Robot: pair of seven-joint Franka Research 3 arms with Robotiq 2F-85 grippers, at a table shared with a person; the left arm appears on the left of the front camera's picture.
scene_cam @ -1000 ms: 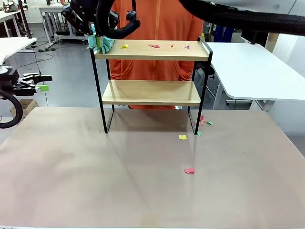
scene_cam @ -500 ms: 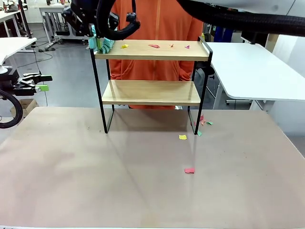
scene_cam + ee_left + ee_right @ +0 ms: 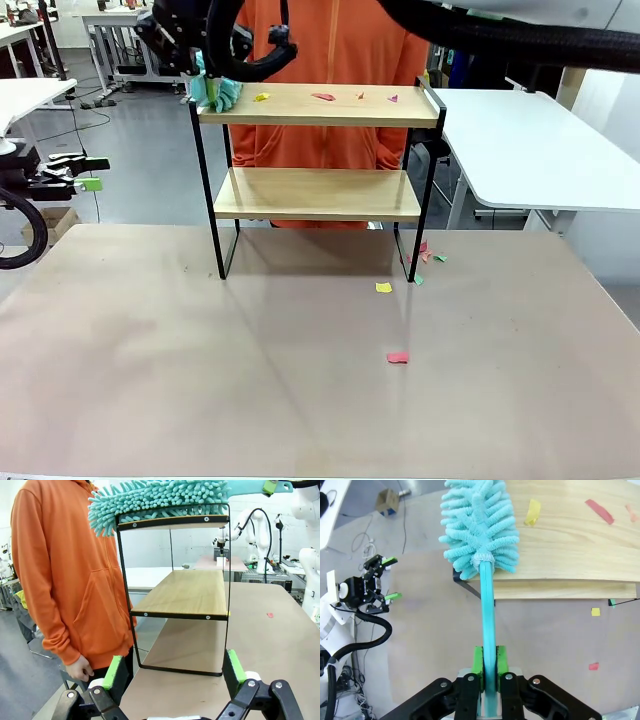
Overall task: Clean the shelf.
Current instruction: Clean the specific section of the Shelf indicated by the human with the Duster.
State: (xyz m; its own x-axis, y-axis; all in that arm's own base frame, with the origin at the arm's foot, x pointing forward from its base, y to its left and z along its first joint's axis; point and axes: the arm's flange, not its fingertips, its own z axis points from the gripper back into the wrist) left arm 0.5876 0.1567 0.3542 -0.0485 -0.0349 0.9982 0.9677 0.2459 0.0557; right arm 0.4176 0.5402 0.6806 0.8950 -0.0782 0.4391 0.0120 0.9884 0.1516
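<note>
The shelf (image 3: 300,112) stands at the far side of the table (image 3: 200,380), just in front of a person in an orange hoodie (image 3: 330,40). Its thin metal frame and two wooden boards look stiff but light, so a hard sideways sweep could probably slide or tip it. If it needs steadying, a side rail or a leg is the place to hold. The duster (image 3: 479,525) is soft and fluffy on a rigid plastic handle, and should give easily against the wood. The right gripper (image 3: 489,660) is clamped on that handle near its end, and the head lies on the left end of the top board. The paper scraps (image 3: 323,97) farther along the board are light and will likely flutter off rather than drag. The left gripper (image 3: 175,672) is spread wide and holds nothing, off the table's left edge and facing the shelf's end. Compared with a second ago, the right wrist seems to have stayed essentially where it was. The duster head sits at the same end and no scrap has moved.
</note>
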